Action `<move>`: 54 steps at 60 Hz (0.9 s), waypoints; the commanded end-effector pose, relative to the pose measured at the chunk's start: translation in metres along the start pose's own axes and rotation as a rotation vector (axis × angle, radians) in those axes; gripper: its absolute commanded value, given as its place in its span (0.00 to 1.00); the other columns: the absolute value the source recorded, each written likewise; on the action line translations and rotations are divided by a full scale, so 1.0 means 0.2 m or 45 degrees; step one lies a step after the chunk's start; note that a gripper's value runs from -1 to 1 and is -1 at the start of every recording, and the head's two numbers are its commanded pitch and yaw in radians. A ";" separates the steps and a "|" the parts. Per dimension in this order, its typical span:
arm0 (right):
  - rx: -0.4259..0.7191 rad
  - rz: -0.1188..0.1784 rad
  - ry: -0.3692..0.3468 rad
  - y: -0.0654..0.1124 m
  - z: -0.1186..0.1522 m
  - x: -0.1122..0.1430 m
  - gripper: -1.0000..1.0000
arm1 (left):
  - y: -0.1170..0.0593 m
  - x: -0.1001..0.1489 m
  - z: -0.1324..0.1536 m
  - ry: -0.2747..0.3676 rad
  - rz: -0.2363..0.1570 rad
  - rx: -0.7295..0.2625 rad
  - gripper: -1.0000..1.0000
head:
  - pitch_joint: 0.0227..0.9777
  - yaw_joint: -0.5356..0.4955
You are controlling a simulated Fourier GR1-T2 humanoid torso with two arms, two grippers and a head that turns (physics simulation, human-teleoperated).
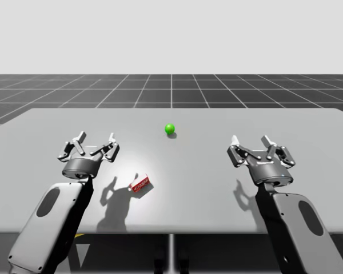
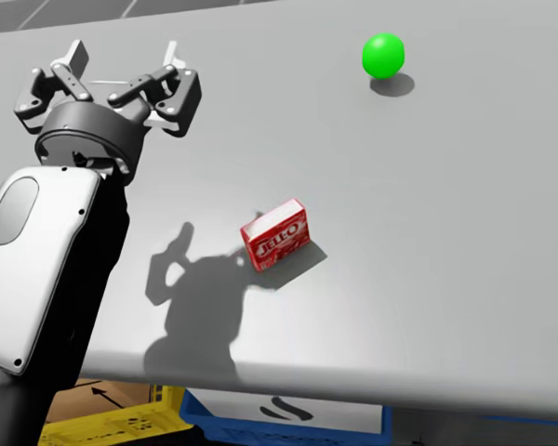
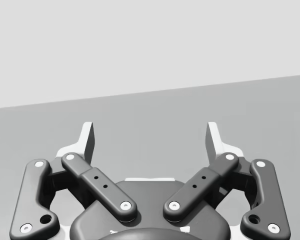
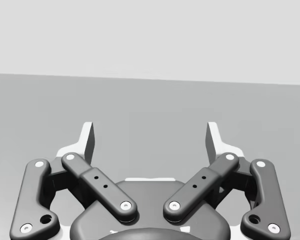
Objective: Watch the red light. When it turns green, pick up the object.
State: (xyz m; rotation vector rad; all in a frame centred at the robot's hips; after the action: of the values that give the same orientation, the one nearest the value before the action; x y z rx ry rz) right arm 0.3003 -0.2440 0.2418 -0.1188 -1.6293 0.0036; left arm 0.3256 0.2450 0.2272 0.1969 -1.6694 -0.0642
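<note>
The light is a green ball (image 1: 170, 129) (image 2: 383, 55) resting on the grey table (image 1: 217, 182) at the far middle. A small red box (image 1: 140, 184) (image 2: 275, 234) lies on the table nearer to me, left of centre. My left gripper (image 1: 95, 140) (image 2: 123, 58) (image 3: 150, 140) hovers open to the left of and beyond the box, apart from it, with nothing between its fingers. My right gripper (image 1: 250, 140) (image 4: 150, 140) hovers open over the right side of the table, far from the box.
The table's front edge (image 2: 372, 395) runs close below the box. Under that edge sit a yellow crate (image 2: 121, 427) and a blue bin (image 2: 288, 423). A dark gridded floor (image 1: 171, 91) stretches behind the table.
</note>
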 end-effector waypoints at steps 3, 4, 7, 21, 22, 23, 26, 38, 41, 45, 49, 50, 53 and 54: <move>-0.007 0.005 0.011 0.00 -0.01 -0.02 0.00 | -0.03 0.10 0.07 -0.019 0.109 -0.103 0.00 | 0.92 0.73; -0.007 0.005 0.012 0.00 -0.01 -0.02 0.00 | -0.03 0.11 0.09 -0.029 0.109 -0.117 0.00 | 0.92 0.72; -0.007 0.005 0.018 0.00 -0.01 -0.03 0.00 | -0.04 0.16 0.16 -0.063 0.053 -0.218 0.00 | 0.92 0.73; -0.002 0.011 0.020 0.01 -0.02 -0.04 0.00 | 0.06 0.25 0.43 -0.096 0.022 -0.585 0.00 | 0.92 0.73; -0.003 0.012 0.020 0.01 -0.02 -0.04 0.00 | 0.07 0.25 0.44 -0.089 0.021 -0.606 0.00 | 0.92 0.73; -0.003 0.012 0.021 0.01 -0.02 -0.04 0.00 | 0.08 0.25 0.46 -0.076 0.023 -0.646 0.00 | 0.92 0.73; -0.004 0.013 0.023 0.01 -0.02 -0.04 0.00 | 0.12 0.23 0.52 -0.040 0.028 -0.734 0.00 | 0.92 0.74; -0.005 0.009 0.032 0.01 -0.02 -0.05 0.00 | 0.19 0.09 0.64 0.037 -0.016 -0.906 0.00 | 0.92 0.74; -0.005 0.008 0.031 0.01 -0.02 -0.05 0.00 | 0.19 0.03 0.66 0.081 -0.016 -0.943 0.00 | 0.92 0.74; -0.004 0.008 0.027 0.01 -0.02 -0.04 0.00 | 0.19 -0.04 0.67 0.139 -0.007 -0.974 0.00 | 0.92 0.74; -0.001 0.010 0.021 0.01 -0.03 -0.04 0.00 | 0.17 -0.10 0.68 0.199 -0.017 -1.007 0.00 | 0.92 0.75; -0.001 0.010 0.021 0.01 -0.03 -0.04 0.00 | 0.17 -0.12 0.69 0.224 -0.013 -1.023 0.00 | 0.92 0.75; 0.000 0.010 0.021 0.00 -0.03 -0.05 0.00 | 0.16 -0.15 0.69 0.249 -0.021 -1.054 0.00 | 0.92 0.75; -0.001 0.009 0.023 0.00 -0.03 -0.05 0.00 | 0.15 -0.16 0.69 0.272 -0.020 -1.073 0.00 | 0.92 0.75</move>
State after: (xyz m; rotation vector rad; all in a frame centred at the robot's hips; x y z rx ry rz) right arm 0.3057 -0.2440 0.2330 -0.1258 -1.6094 0.0068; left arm 0.1972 0.2736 0.2130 -0.3583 -1.4096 -0.6646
